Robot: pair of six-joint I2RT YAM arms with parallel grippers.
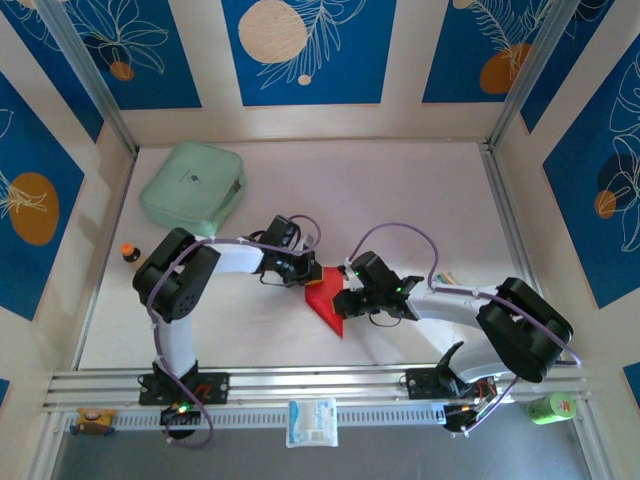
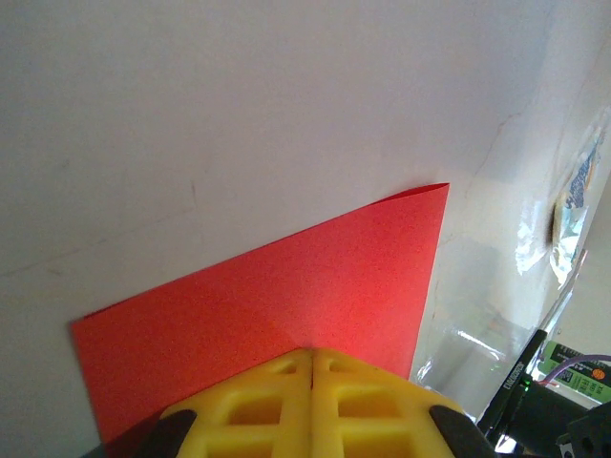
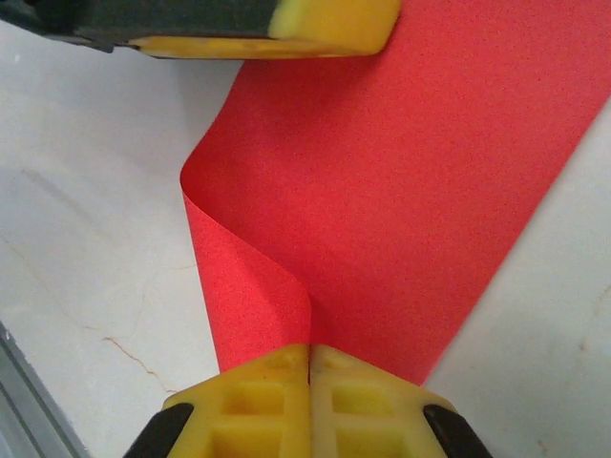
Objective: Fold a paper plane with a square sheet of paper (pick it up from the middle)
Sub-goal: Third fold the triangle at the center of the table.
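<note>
Left hand (image 2: 312,355) and right hand (image 3: 310,348) each grip the red paper (image 3: 410,191), clamped tight, its edge curling over, apparently just above the white worktop (image 1: 420,200).

Even, fairly bright light fell from above in the overhead view, leaving only soft, short shadows beneath the arms on the pale worktop (image 1: 400,200). The left wrist picture was washed out towards its upper right, with glare on clear plastic (image 2: 482,348) at lower right. The left claw (image 2: 312,355) was blurred at the bottom edge. In the right wrist picture the red sheet (image 3: 430,191) looked grainy and saturated, shaded under its curl, and the right claw (image 3: 310,351) was soft.
</note>
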